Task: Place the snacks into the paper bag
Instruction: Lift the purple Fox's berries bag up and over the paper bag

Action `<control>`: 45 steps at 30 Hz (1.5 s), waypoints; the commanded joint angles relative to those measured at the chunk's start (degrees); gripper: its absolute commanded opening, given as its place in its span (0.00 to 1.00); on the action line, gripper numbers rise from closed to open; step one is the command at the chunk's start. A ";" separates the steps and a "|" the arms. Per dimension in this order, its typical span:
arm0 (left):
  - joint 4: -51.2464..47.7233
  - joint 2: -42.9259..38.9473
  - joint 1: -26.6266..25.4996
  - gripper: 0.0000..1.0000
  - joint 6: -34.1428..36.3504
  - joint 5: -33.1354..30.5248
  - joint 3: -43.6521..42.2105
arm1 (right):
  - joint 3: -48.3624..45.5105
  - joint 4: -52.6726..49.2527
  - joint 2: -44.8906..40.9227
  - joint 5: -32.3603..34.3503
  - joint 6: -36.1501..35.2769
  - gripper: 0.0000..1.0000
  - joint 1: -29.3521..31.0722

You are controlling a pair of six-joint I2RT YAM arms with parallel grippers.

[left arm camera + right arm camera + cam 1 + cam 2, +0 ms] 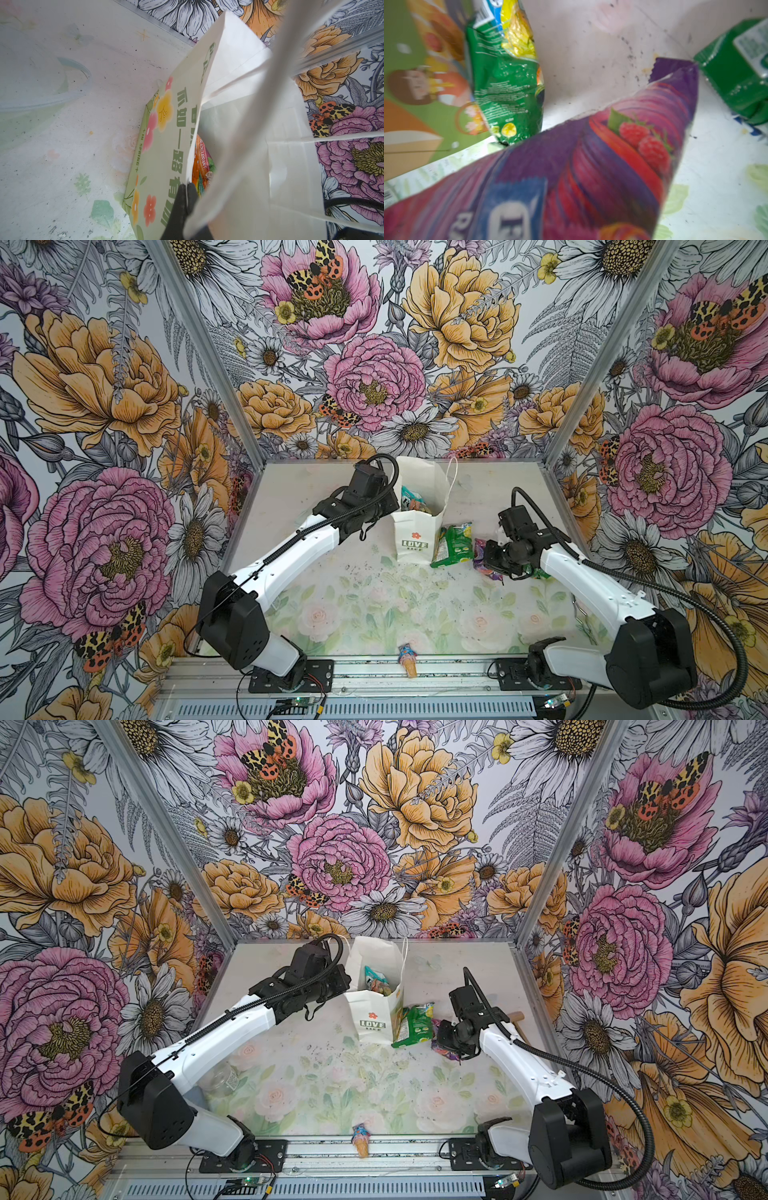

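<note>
White paper bag (415, 541) stands upright, centre-far in both top views, purple packet (480, 551) right of it under right gripper (492, 560), jaws hidden, cannot tell | left wrist: left gripper (186, 191) clamped on stiff matte rim | right wrist: glossy crinkly film tilted; best pinch the flat seam, clear green packet (504, 83)

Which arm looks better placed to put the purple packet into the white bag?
Probably right: the right gripper is at the purple packet near the paper bag; the left gripper is pinching the bag's rim.
</note>
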 commanded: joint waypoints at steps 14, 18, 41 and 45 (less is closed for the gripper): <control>-1.81 -0.74 -0.70 0.00 -0.23 0.53 1.10 | 29.30 -6.10 -0.66 -7.13 -8.07 0.09 0.23; -1.81 -0.73 -0.92 0.00 -0.14 0.38 1.71 | 40.31 -5.99 2.80 -11.07 -7.98 0.07 1.39; -1.92 -0.82 -1.84 0.00 -0.05 -0.15 3.33 | 77.09 -4.40 27.60 -10.61 -0.13 0.00 12.64; -1.90 -1.14 -1.76 0.00 0.12 -0.24 3.33 | 76.99 -4.45 29.73 -9.27 0.53 0.00 13.90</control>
